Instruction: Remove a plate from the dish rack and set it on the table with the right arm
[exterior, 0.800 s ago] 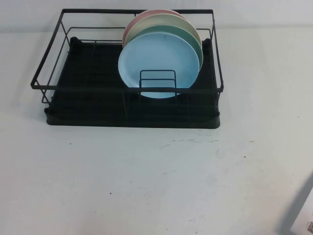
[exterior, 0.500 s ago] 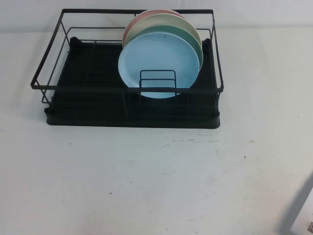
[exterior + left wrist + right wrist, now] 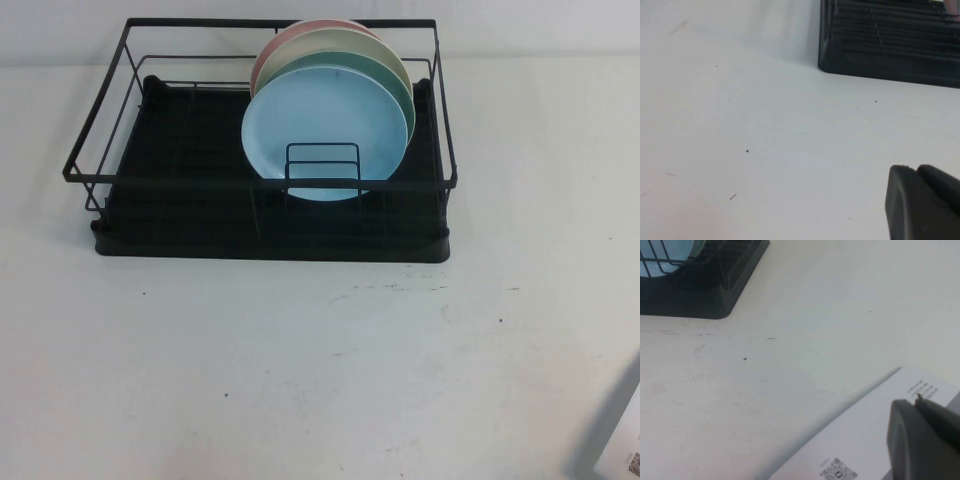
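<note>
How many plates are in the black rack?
4, all upright at the right end of the dish rack: blue plate in front, then green, cream, pink at the back. More could hide behind.

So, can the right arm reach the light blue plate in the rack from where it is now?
Probably yes. The plate stands frontmost, upright in the dish rack, its top free. The right hand is low by a paper sheet, bare table between. The left hand is parked aside.

High cam looks down over the white table; both wrist cams sit low, sharing the black wire dish rack corners.
</note>
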`<state>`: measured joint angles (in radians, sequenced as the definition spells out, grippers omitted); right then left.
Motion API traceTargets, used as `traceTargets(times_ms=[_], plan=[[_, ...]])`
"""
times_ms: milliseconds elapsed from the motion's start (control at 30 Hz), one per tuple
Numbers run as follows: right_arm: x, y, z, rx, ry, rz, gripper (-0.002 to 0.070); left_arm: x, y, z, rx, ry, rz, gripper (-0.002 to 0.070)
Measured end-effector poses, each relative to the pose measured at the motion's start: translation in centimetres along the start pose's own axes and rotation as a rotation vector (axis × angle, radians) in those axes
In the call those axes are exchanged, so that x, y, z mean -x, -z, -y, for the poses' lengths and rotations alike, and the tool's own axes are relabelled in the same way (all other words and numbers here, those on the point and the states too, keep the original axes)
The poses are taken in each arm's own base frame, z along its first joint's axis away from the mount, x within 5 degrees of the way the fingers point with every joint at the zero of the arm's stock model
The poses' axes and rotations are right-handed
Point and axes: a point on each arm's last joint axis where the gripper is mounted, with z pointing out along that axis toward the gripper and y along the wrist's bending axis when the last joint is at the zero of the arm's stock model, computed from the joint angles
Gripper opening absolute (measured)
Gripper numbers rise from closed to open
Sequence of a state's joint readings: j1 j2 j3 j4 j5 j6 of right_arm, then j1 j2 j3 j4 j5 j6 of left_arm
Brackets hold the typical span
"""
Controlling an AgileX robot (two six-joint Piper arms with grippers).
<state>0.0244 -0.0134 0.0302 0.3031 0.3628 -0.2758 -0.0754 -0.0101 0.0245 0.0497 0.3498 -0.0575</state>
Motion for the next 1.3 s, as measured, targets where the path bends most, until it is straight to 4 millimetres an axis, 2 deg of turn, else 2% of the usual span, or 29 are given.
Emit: traceTargets(times_ms=[433,600,900,1167,1300], plan=[[0.0,0.0,-0.1,0.008,-0.023,0.002,-0.0018,0.0,0.0,0.0,0.000,0.000,0.000,-0.0004],[0.3,0.0,-0.6,0.064,-0.187,0.030,-0.0018,0.0,0.0,0.0,0.000,0.000,0.000,-0.0004],[2.1,0.3,-0.4,0.116,-0.613,0.216,-0.0018,0.0,0.0,0.0,0.000,0.000,0.000,-0.0004],[2.5,0.4,-0.1,0.111,-0.702,0.264,-0.0018,0.0,0.0,0.0,0.000,0.000,0.000,-0.0004],[2.5,0.4,-0.3,0.129,-0.690,0.244,-0.0018,0.0,0.0,0.0,0.000,0.000,0.000,-0.0004]])
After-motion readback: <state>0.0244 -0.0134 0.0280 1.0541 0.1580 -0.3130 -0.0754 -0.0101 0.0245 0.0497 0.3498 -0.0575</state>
